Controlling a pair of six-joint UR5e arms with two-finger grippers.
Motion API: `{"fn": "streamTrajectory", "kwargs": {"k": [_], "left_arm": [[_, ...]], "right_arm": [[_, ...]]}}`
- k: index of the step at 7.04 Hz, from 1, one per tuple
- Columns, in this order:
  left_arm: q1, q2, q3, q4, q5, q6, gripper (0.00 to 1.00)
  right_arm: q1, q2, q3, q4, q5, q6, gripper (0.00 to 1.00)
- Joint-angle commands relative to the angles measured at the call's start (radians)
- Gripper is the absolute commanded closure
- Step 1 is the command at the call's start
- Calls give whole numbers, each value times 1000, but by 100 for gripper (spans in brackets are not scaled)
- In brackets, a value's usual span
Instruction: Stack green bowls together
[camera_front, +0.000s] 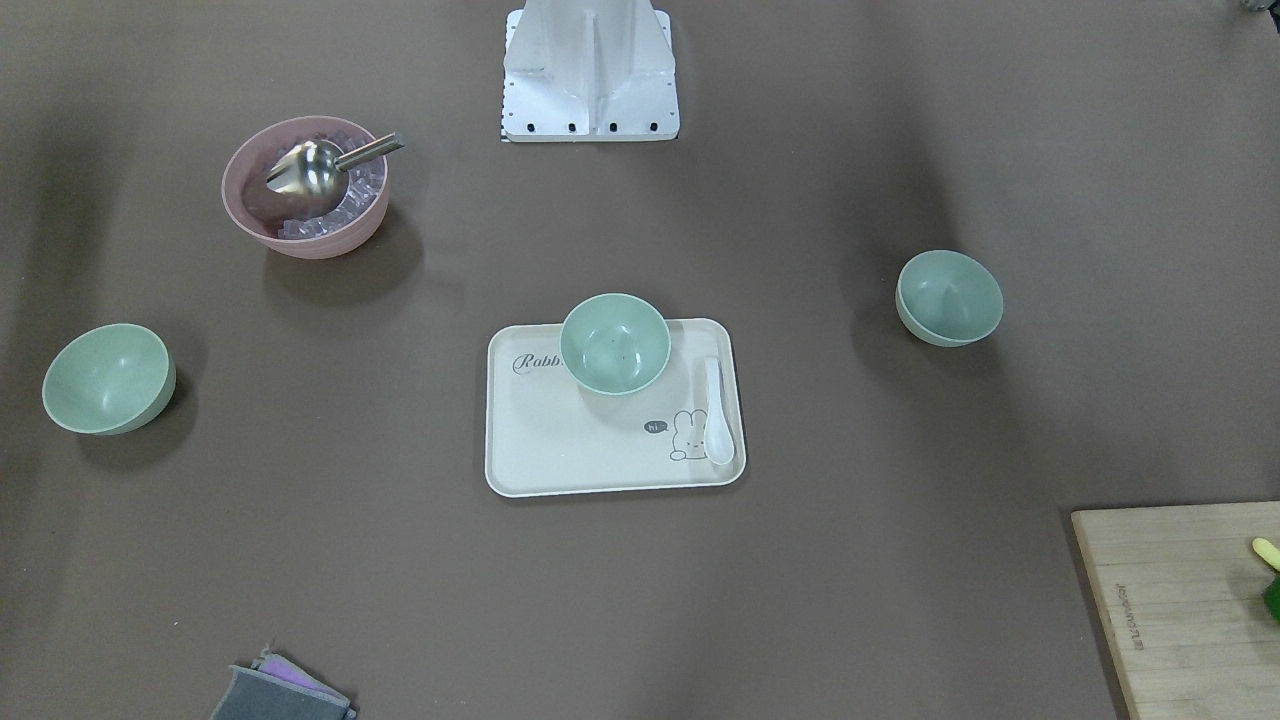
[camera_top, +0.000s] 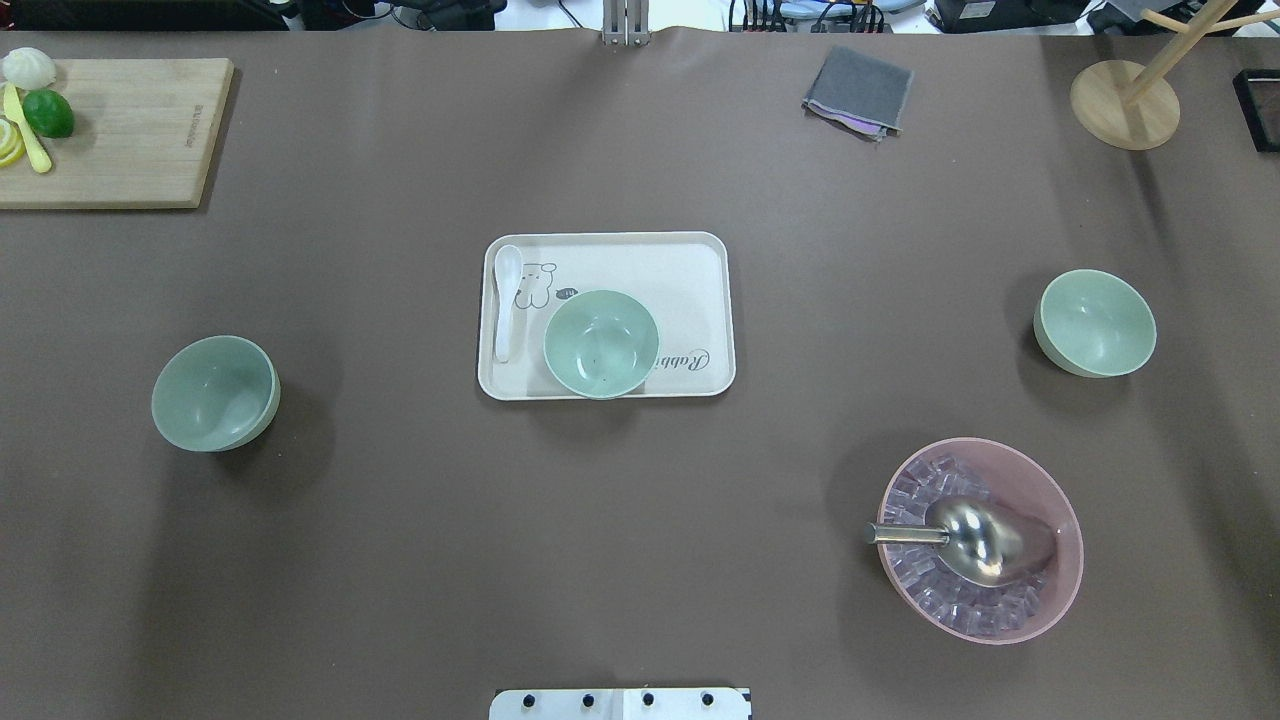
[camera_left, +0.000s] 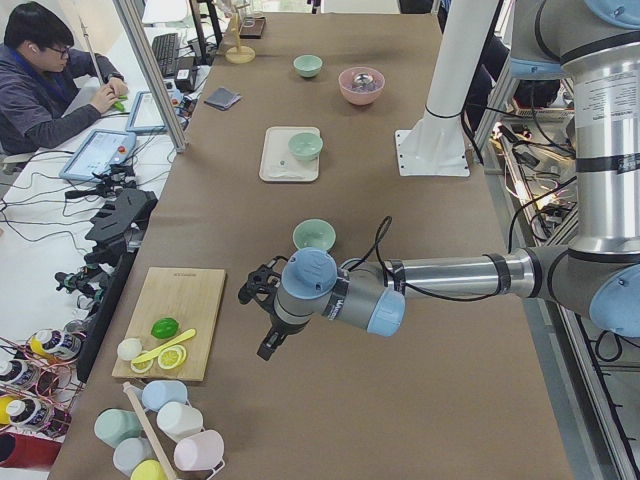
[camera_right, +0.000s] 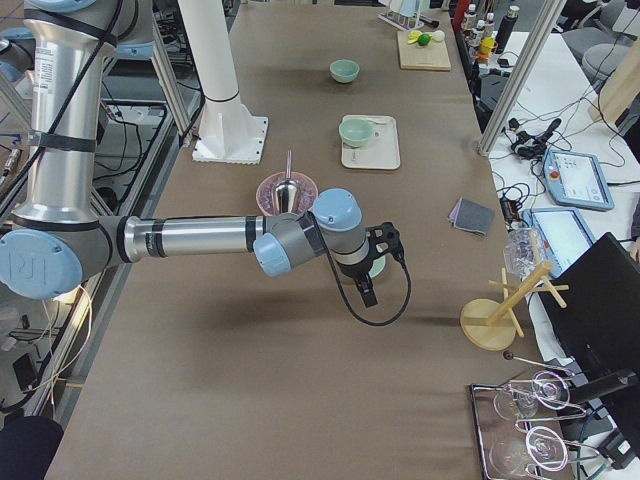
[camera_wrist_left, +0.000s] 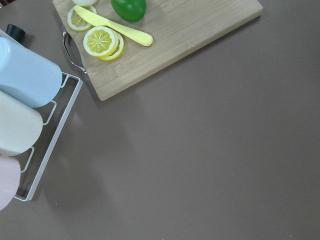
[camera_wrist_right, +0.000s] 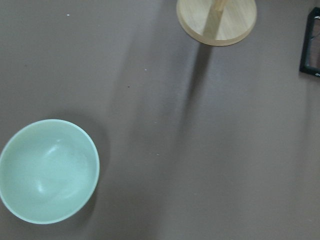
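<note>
Reading the overhead view as a clock with the cream tray (camera_top: 640, 262) at its centre and 12 o'clock away from the robot's base, I judged the stacking as not yet begun: all three bowls sat apart, and none was inside another. The middle green bowl (camera_top: 601, 343) stood on the tray's 6 o'clock edge. The left-side green bowl (camera_top: 215, 392) lay well out at about 9 o'clock, and the right-side green bowl (camera_top: 1095, 322) well out at 3 o'clock, both on the bare table. Two bowls therefore remained to be carried to a third. The left gripper (camera_left: 262, 325) hung above the table past the left-side bowl, near the cutting board (camera_top: 130, 130) at 10 o'clock. The right gripper (camera_right: 372, 280) hung high above the table, out past the right-side bowl. Each showed only in a side view, but both stood wide open, and neither appeared to carry anything. The pink bowl (camera_top: 1076, 540) of clear cubes, with its metal scoop (camera_top: 975, 540), sat at about 4 o'clock and was no part of the job. On the tray I could read "Rabbi", cut off by the bowl, and a small "hi" bubble beside a rabbit drawing. The board's mark was too small to read.
</note>
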Motion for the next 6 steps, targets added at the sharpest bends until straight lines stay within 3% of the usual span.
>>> {"fn": "streamTrajectory", "kwargs": {"k": [1, 2, 3, 5, 6], "left_arm": [[74, -25, -5, -37, -123, -164, 2], [123, -23, -2, -93, -118, -229, 2], [153, -26, -6, -139, -115, -384, 2], [312, -27, -6, -334, 35, -709, 2], [363, -50, -9, -353, 81, -823, 2]], "right_arm": [[-148, 38, 8, 77, 28, 279, 0], [-223, 79, 9, 103, 11, 447, 0], [-281, 83, 20, 110, -60, 493, 0], [-389, 84, 40, 108, -185, 652, 0], [-409, 83, 39, 104, -255, 671, 0]]}}
